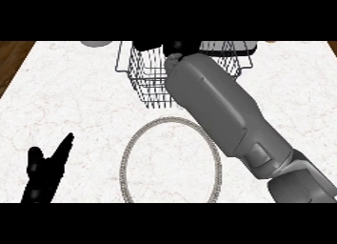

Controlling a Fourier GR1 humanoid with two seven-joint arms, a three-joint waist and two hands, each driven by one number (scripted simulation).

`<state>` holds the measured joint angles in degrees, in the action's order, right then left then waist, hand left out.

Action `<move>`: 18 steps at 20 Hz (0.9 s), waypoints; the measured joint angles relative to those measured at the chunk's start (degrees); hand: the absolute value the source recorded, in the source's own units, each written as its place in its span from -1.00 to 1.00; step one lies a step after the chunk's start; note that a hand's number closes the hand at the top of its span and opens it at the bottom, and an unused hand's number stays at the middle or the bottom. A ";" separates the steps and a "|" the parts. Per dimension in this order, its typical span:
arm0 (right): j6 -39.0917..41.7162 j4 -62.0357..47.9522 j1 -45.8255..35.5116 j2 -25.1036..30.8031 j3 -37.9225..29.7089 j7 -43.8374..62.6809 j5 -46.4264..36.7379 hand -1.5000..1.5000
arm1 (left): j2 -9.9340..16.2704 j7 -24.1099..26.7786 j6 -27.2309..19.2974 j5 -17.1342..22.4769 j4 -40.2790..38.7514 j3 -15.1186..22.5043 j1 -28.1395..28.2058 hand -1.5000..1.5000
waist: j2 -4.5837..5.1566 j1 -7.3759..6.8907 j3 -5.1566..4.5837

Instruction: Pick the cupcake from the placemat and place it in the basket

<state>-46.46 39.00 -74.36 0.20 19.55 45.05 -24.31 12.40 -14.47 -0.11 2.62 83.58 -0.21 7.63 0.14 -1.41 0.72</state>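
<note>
Right robot hand (173, 47) reaches over the wire basket (149, 76), its grasp hidden from me; left robot hand (46, 164) rests open on the surface (73, 95).

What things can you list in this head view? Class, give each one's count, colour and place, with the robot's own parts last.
Wire mesh basket: one, dark metal, far centre of the counter.
Round placemat with beaded rim: one, white with grey rim, near centre.
White marble counter top: one, fills the view.
Brown wooden floor: strips at both sides.
Cupcake: not visible.
Left hand: one, black, lower left, fingers up, resting.
Right forearm: one, grey, reaching to the basket; its hand mostly hidden.
</note>
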 measured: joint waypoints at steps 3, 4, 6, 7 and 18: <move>0.34 -4.50 0.46 1.22 0.88 2.06 -3.30 1.00 | 0.49 -0.88 0.24 0.32 0.89 -0.55 0.61 0.00 | -0.20 0.44 -0.09; 0.83 -5.50 0.80 1.43 1.37 2.43 -4.08 1.00 | 0.23 -0.74 -0.02 0.04 0.76 -0.45 0.68 0.00 | -0.23 0.58 -0.08; 2.35 -6.29 1.65 2.53 1.51 1.99 -4.50 -1.00 | -0.06 -0.09 -0.13 -0.18 0.52 -0.53 0.81 0.00 | -0.24 0.70 -0.05; 3.22 -6.57 1.72 2.78 1.88 1.89 -4.99 -1.00 | -0.05 0.09 -0.07 -0.21 0.71 -0.60 1.02 0.00 | -0.27 0.73 -0.06; 6.34 1.19 6.16 6.41 1.28 0.96 -8.88 -1.00 | -0.29 -1.35 0.41 -0.20 1.21 -1.69 1.42 0.00 | -0.55 1.45 -0.11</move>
<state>-40.12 40.19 -68.20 6.61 20.83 46.01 -33.18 12.10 -15.81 0.31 2.42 84.79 -1.90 9.05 -0.41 0.04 0.61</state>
